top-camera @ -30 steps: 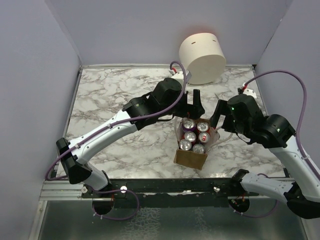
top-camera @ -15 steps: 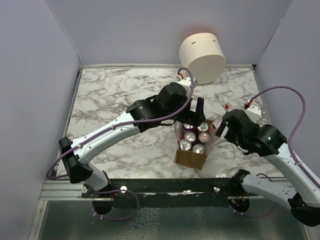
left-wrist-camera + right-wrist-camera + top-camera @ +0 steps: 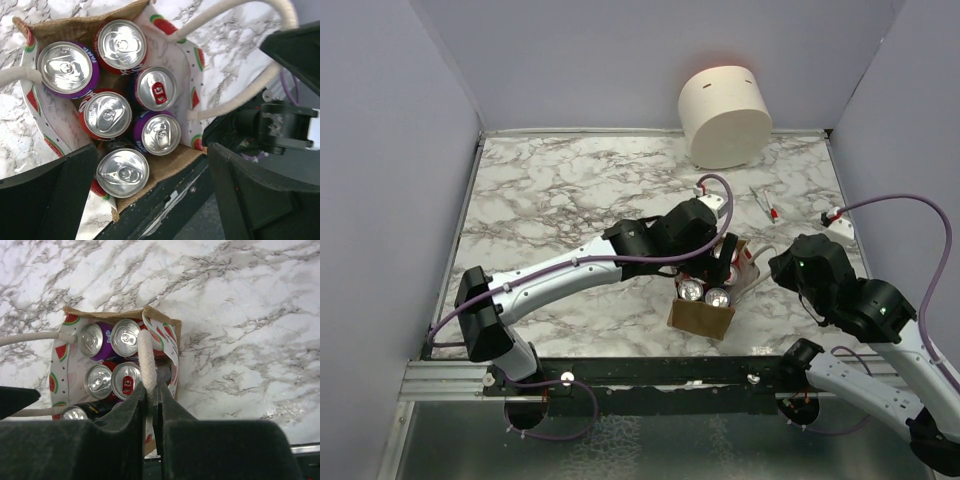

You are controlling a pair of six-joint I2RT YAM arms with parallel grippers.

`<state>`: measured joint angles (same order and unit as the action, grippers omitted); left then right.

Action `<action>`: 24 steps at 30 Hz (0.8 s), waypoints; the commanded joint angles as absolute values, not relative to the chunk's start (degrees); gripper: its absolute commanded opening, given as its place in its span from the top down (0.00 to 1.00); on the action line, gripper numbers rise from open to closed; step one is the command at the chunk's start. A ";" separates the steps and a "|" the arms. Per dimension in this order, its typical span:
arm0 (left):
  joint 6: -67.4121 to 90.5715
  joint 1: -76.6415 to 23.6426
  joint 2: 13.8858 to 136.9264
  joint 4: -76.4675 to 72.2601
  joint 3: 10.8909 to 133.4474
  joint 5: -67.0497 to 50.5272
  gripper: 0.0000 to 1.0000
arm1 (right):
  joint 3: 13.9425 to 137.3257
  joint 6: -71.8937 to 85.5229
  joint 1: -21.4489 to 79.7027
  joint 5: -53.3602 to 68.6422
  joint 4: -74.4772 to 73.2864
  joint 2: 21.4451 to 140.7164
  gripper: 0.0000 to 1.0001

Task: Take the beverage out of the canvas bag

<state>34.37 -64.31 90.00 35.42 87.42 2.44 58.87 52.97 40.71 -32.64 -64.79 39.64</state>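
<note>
Now left tool (image 3: 150, 192) has dropped from behind canvas bag (image 3: 700, 318) to right over it, fingers spread above beverage cans (image 3: 107, 114). Bag sits near the tabletop's front edge. Right tool (image 3: 151, 412) pinches rope handle (image 3: 146, 365), pulled aside. I judge grab comes next.

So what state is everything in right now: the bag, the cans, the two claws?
canvas bag: upright, top open, packed with cans.
cans: six, upright, lids sealed.
left gripper: open, above the cans.
right gripper: shut on the rope handle.
</note>
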 commanded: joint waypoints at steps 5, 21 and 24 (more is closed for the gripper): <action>39.54 -68.23 99.67 49.66 95.23 11.61 0.08 | 57.45 44.25 40.87 -28.69 -52.82 37.73 0.93; 41.86 -73.48 110.30 64.17 105.07 18.45 0.09 | 56.60 37.80 40.87 -29.33 -52.41 38.16 0.93; 41.92 -74.42 110.89 67.21 105.70 19.68 0.09 | 56.73 37.53 40.87 -29.00 -52.68 38.57 0.93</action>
<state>40.64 -72.82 109.86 60.47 103.57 17.23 56.07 39.75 40.77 -29.08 -55.61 38.48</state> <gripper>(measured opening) 0.905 0.079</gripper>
